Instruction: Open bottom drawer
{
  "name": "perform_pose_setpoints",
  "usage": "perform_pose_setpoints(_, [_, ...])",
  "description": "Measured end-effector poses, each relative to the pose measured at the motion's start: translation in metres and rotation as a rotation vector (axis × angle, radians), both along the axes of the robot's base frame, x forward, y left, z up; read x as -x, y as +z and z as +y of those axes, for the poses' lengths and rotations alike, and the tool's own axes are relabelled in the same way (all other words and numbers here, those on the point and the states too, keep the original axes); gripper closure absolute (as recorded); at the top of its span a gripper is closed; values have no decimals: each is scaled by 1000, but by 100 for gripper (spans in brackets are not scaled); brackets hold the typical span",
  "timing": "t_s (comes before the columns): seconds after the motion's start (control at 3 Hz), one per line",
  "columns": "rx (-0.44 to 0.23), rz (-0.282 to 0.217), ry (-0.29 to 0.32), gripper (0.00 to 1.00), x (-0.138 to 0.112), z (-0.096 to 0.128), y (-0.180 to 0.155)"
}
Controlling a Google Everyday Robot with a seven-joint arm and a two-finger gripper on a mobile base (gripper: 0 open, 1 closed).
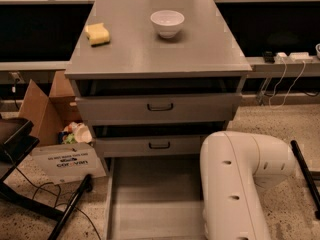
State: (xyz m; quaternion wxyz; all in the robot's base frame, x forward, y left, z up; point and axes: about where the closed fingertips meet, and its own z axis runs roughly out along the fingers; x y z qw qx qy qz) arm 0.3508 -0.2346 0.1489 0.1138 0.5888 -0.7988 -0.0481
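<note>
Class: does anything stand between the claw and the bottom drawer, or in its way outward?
Nothing visible blocks the plain grey bottom drawer, already pulled out past the lower edge. The white robot arm overlaps its right side. The claw is out of view, so that gap cannot be judged.
</note>
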Motion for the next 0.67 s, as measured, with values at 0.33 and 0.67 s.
perform_pose_setpoints(0.33, [3,-13,-31,100,6,-13,8])
perform_pose_setpoints(0.67, [7,-5,-50,100,13,-14,10])
